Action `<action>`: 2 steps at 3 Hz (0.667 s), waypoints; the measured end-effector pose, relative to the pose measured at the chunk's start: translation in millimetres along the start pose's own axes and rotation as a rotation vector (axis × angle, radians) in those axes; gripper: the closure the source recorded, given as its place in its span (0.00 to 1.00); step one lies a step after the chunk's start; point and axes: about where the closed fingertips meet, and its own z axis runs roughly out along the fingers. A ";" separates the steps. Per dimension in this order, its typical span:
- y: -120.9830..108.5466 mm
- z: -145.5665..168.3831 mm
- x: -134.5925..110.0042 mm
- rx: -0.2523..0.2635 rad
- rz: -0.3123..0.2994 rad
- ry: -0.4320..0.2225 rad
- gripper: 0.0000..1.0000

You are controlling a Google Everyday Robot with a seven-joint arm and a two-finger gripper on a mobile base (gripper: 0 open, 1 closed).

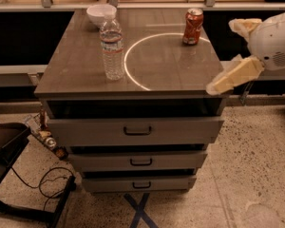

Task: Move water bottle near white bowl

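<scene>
Grey-brown laminate tops the desk (76, 65), a three-drawer unit whose top drawer (135, 129) stands slightly pulled out. The water bottle (112, 49) stands upright on the left half of the top, at about 9 o'clock of a thin bright ring (125, 63) that lies on the surface, just outside its line. The white bowl (99, 14) sits at the back edge, at about 11 o'clock from the bottle. In this view the bottle's cap overlaps the bowl's front wall, but their bases are apart. A red can (193, 26) stands upright at 2 o'clock of the ring, near the back right.

The gripper (224, 56) hangs at 3 o'clock of the scene, off the desk's right front corner. Its jaws are spread wide, one cream finger (235, 75) slanting down toward the corner, the other higher up. They grasp nothing and touch neither bottle nor bowl. The lower tip overlaps the desk edge, and contact there cannot be told.

Dark cables (42, 184) trail on the speckled floor at 8 o'clock.
</scene>
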 end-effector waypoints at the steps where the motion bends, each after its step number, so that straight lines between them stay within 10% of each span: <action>1: -15.1 18.2 -32.8 0.000 0.065 -0.231 0.00; 2: -19.5 19.3 -50.5 -0.029 0.151 -0.343 0.00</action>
